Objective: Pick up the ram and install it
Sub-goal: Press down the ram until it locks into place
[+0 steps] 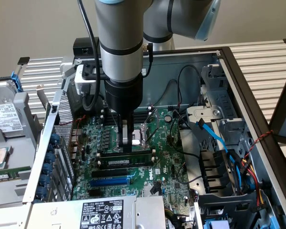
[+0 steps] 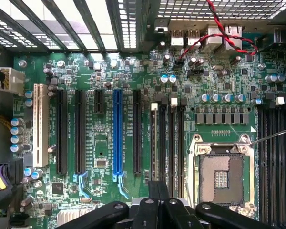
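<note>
One ram (image 1: 125, 156) stick lies lengthwise in a memory slot near the middle of the motherboard (image 1: 162, 157), just on the near side of the processor socket (image 1: 132, 135) in the exterior view, with two black slots (image 1: 120, 171) and the blue slot (image 1: 109, 181) nearer still. The jaws (image 1: 126, 143) hang straight down over the stick's middle, their tips at its top edge; whether they are parted or pinching it, I cannot tell. Judged from this, the seating push is in hand. Doing it well calls for keeping the stick upright in the slot, pressing straight down and evenly along its length, and watching that both end clips (image 1: 101, 155) close.
</note>
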`<state>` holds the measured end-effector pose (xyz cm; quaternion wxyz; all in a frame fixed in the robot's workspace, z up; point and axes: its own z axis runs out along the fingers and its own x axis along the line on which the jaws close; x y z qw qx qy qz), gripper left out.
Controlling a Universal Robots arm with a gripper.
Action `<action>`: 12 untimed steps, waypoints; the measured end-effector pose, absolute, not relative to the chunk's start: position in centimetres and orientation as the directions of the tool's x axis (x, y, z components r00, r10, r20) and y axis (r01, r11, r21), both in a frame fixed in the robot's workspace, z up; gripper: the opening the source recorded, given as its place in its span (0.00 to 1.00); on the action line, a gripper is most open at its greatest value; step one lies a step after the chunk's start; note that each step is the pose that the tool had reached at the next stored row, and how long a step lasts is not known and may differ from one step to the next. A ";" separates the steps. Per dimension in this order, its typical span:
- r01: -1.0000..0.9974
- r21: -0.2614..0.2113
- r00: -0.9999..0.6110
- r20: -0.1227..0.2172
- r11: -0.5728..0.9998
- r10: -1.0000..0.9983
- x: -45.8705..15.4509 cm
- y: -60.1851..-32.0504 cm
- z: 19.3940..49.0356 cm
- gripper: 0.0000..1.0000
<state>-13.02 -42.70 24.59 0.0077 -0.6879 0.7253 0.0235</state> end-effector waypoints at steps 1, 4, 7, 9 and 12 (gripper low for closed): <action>-0.998 0.024 -0.053 -0.044 0.052 -0.998 -13.0 -42.7 24.6 0.11; -0.998 0.024 -0.053 -0.048 0.052 -0.997 -13.0 -42.7 24.6 0.11; -0.998 0.024 -0.053 -0.051 0.052 -0.997 -13.0 -42.7 24.6 0.11; -0.998 0.024 -0.053 -0.053 0.052 -0.997 -13.0 -42.7 24.6 0.11; -0.998 0.024 -0.058 -0.054 0.057 -0.997 -13.0 -42.7 24.6 0.11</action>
